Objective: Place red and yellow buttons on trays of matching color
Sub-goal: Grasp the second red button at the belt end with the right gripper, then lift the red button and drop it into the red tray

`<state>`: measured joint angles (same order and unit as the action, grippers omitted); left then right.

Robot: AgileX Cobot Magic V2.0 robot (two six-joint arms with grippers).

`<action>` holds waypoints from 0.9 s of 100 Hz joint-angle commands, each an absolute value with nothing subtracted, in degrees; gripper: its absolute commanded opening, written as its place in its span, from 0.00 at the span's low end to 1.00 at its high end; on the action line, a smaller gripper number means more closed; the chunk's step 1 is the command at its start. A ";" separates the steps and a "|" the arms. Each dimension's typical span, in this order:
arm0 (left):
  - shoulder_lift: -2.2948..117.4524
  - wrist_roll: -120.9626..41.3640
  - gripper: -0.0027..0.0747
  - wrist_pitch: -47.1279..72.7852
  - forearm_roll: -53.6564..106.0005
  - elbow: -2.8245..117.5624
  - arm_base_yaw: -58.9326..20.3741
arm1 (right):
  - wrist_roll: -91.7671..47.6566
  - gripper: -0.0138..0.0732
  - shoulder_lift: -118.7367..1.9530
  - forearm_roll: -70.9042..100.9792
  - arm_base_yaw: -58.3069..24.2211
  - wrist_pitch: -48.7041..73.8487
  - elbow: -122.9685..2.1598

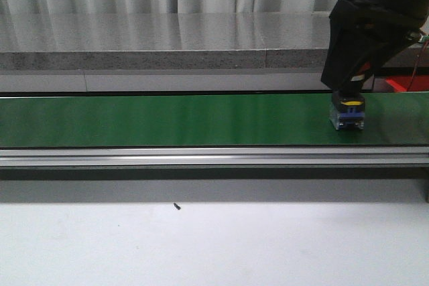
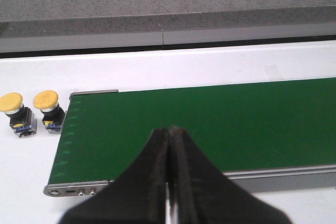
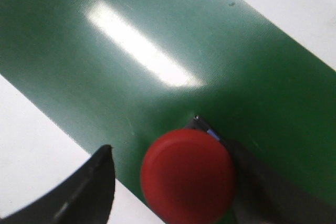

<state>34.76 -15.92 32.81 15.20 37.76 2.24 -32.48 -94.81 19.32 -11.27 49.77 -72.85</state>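
A red-capped button (image 3: 188, 176) stands on the green belt (image 3: 157, 35); in the front view it (image 1: 347, 114) shows a yellow ring and a blue base. My right gripper (image 3: 169, 153) is open around it: one finger (image 3: 94, 187) stands apart from the cap, and the other is blurred close against the far side. Two yellow buttons (image 2: 12, 103) (image 2: 46, 100) stand on the white table beside the belt's end. My left gripper (image 2: 170, 132) is shut and empty above the belt. A bright red tray (image 1: 409, 84) shows in part behind the belt at the right. No yellow tray is in view.
The long green belt (image 1: 167, 120) has a metal frame (image 1: 201, 157) along its front. A grey stone ledge (image 1: 134, 58) runs behind it. White table (image 1: 201, 246) lies in front, with a small dark speck (image 1: 177, 205).
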 commanded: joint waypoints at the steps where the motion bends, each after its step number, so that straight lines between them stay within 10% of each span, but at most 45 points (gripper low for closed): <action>1: 34.76 -15.88 0.01 28.82 15.98 39.34 1.95 | -33.16 0.67 -92.86 20.23 -11.25 48.01 -74.40; 23: 34.76 -15.88 0.01 28.82 15.87 39.34 1.95 | -29.70 0.43 -92.86 17.61 -10.98 50.89 -75.70; 54: 34.76 -15.88 0.01 28.82 15.87 39.34 1.95 | -28.30 0.42 -92.04 15.70 -6.35 57.21 -88.38; 90: 34.76 -15.88 0.01 28.82 15.87 39.34 1.95 | -29.67 0.42 -94.83 21.03 17.90 57.71 -98.14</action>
